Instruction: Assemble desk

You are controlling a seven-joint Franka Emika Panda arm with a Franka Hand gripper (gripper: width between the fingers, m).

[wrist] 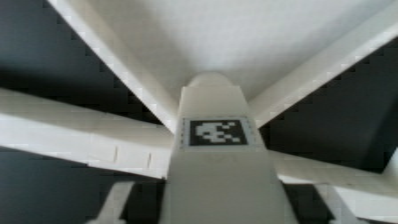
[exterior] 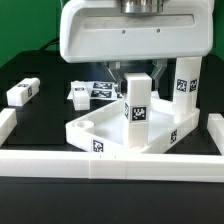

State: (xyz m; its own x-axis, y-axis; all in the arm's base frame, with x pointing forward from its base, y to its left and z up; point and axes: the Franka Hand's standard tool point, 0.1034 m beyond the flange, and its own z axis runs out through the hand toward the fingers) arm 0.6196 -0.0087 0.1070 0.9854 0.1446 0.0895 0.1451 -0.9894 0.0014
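Note:
The white tray-like tabletop (exterior: 95,130) lies in the middle of the black table. A white leg (exterior: 137,103) with a tag stands upright over the tray's front right part. My gripper (exterior: 136,78) comes down from above and is shut on its upper end. Whether the lower end sits in a socket I cannot tell. In the wrist view the same leg (wrist: 221,130) runs out from my gripper (wrist: 221,208), between fingers (wrist: 118,200), toward the tabletop's rim (wrist: 71,125). A second leg (exterior: 185,84) stands upright at the tray's right rear corner. A third leg (exterior: 22,92) lies loose at the exterior view's left.
The marker board (exterior: 95,90) lies flat behind the tray. A long white border rail (exterior: 100,164) runs along the front, with side pieces at the exterior view's left (exterior: 5,125) and right (exterior: 213,135).

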